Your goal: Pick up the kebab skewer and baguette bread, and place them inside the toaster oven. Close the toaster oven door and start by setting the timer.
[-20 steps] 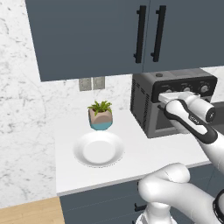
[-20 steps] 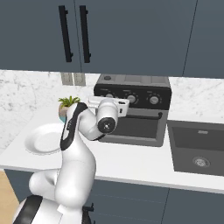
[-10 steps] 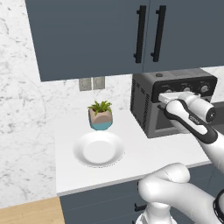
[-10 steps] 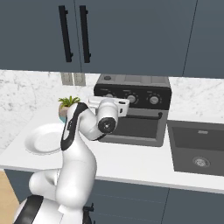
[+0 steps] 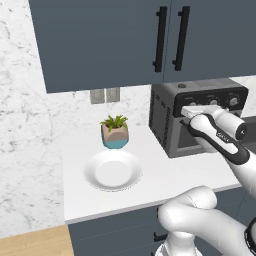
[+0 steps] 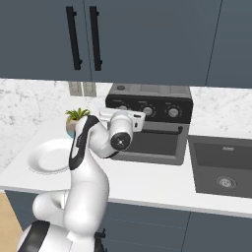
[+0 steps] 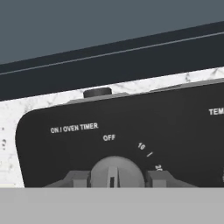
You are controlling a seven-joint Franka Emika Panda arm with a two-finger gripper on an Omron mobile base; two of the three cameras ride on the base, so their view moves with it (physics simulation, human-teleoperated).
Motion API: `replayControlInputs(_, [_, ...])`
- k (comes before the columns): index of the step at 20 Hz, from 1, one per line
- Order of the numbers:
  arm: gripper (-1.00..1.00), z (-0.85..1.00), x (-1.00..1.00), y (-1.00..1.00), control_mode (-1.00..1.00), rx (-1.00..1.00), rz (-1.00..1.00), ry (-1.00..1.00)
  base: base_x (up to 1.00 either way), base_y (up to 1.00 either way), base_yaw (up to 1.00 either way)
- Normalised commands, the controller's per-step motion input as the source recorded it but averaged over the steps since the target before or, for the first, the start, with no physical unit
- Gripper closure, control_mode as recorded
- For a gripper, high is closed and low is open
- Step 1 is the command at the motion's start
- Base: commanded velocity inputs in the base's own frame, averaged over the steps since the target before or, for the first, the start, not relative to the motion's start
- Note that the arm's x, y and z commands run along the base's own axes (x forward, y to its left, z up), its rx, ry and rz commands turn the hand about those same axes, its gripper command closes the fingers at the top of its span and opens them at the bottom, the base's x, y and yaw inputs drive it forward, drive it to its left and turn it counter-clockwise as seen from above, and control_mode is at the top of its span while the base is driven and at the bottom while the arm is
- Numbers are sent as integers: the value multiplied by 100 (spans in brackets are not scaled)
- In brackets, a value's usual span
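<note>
The black toaster oven (image 5: 172,125) (image 6: 147,93) stands on the counter with its door (image 6: 152,143) shut, handle bar along the top edge. My gripper (image 7: 117,180) (image 5: 192,111) (image 6: 118,114) is pressed up to the left knob on the control panel. In the hand view that timer knob (image 7: 117,168), under the words ON / OVEN TIMER, sits between my two fingers (image 7: 78,178), which are shut on its sides. Its pointer mark stands near OFF. The kebab skewer and baguette bread are out of view.
A white plate (image 5: 112,171) (image 6: 48,156) lies bare on the counter left of the oven, with a small potted plant (image 5: 115,132) (image 6: 75,120) behind it. A dark sink (image 6: 224,165) lies right of the oven. Dark cabinets hang above.
The fingers have closed in on the timer knob. The arm and the rest of the scene have stayed in place.
</note>
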Motion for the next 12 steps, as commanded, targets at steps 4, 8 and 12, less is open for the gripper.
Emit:
replayControlInputs(4, [100,0,-4,0,-100,14,-4,0,0,0,0])
replayControlInputs(8, [100,0,-3,0,-100,17,-2,0,0,0,0])
replayControlInputs(12, [100,0,-1,-1,-100,19,-2,0,0,0,0])
